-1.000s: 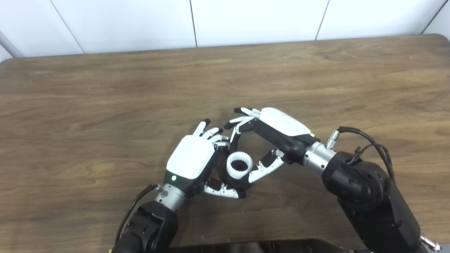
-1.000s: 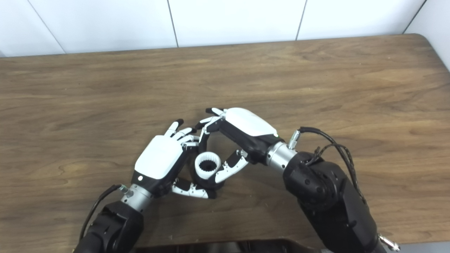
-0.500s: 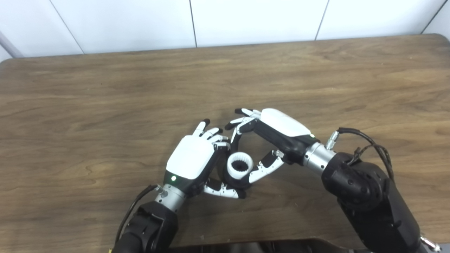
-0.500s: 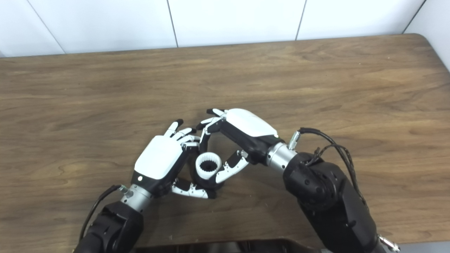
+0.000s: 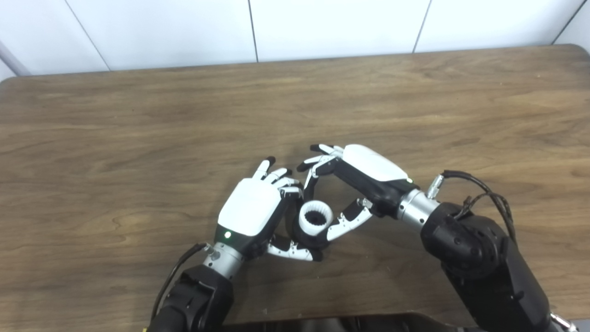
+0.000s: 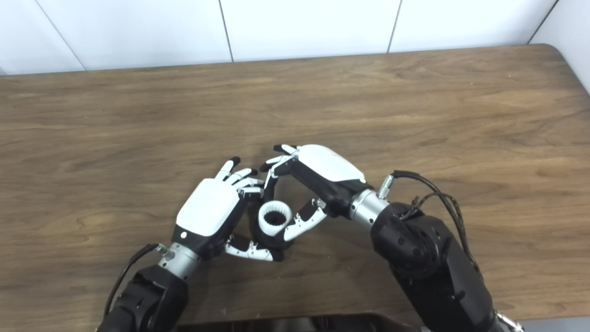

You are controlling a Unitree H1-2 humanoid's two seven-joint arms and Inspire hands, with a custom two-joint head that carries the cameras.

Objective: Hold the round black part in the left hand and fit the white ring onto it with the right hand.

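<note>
Toothed white plastic ring [image 5: 315,218] sits on the round black part [image 5: 300,234], between both hands above the brown wooden table [image 5: 138,138]. Left hand [image 5: 251,212] grips the black part by its sides; right hand [image 5: 357,180] pinches the ring, thumb and fingertips [image 5: 333,230] touching its rim.

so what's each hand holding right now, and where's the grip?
Left hand clasps the round black part by its sides. Right hand pinches the white ring at its outer rim, seated on it.
</note>
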